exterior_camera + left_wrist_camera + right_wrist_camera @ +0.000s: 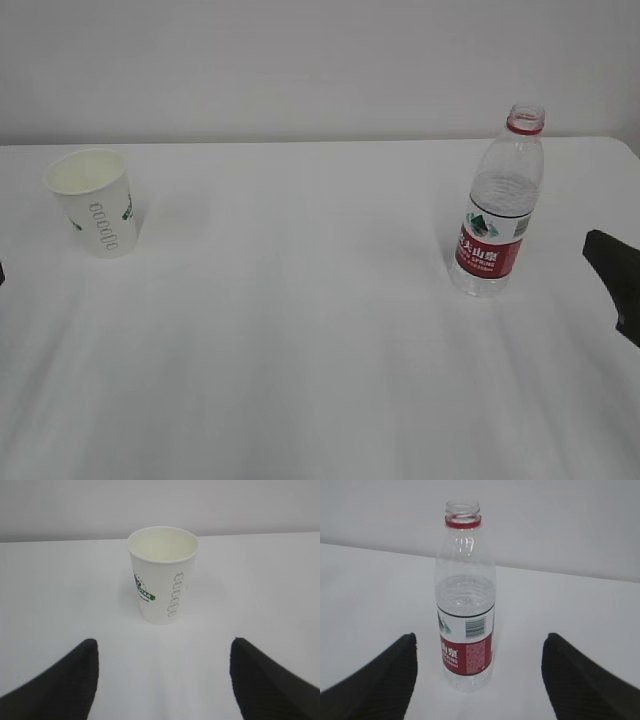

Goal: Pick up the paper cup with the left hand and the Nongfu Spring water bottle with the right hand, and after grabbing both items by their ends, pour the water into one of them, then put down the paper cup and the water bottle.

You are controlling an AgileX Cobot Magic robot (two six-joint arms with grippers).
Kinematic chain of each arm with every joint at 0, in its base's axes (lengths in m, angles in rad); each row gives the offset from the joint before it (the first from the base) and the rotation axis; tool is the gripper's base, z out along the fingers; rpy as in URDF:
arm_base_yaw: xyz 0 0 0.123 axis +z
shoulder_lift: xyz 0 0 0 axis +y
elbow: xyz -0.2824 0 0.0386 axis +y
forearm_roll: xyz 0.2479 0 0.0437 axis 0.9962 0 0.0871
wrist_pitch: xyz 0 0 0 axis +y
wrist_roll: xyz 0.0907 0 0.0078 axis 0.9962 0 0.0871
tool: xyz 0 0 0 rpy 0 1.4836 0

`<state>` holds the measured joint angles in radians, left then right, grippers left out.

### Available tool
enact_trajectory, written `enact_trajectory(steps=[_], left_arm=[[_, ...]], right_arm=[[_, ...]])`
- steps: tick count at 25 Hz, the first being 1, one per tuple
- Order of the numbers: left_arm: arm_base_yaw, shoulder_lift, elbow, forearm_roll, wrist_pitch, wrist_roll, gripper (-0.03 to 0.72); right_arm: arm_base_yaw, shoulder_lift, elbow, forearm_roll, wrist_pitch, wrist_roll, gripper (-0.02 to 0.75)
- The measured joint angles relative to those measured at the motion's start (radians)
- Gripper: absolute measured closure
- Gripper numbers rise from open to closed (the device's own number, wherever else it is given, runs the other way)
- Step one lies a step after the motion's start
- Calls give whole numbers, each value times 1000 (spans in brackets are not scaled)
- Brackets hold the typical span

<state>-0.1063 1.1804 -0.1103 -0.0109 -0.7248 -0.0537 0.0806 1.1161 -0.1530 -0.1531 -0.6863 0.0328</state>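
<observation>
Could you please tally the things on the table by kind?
Cup: 1
Bottle: 1
Total: 2

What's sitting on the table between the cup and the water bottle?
Nothing. In the exterior view, only bare white table lies between the paper cup and the water bottle.

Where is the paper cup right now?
The paper cup stands upright on the white table, far left in the exterior view, well apart from the water bottle on the right. In the left wrist view it sits ahead of the open left gripper.
</observation>
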Motion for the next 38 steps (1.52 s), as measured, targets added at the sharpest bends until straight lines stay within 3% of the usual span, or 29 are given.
enact_trajectory(steps=[8, 20, 29, 38], left_arm=[[0, 0, 97, 34, -91, -32, 101], [0, 2, 106, 237, -88, -165, 101], [0, 6, 106, 244, -77, -164, 101], [0, 112, 106, 197, -210, -56, 101]], right_arm=[[0, 58, 42, -50, -64, 28, 148], [0, 160, 139, -57, -263, 37, 148], [0, 299, 155, -51, -437, 5, 148], [0, 438, 155, -30, -449, -20, 148]])
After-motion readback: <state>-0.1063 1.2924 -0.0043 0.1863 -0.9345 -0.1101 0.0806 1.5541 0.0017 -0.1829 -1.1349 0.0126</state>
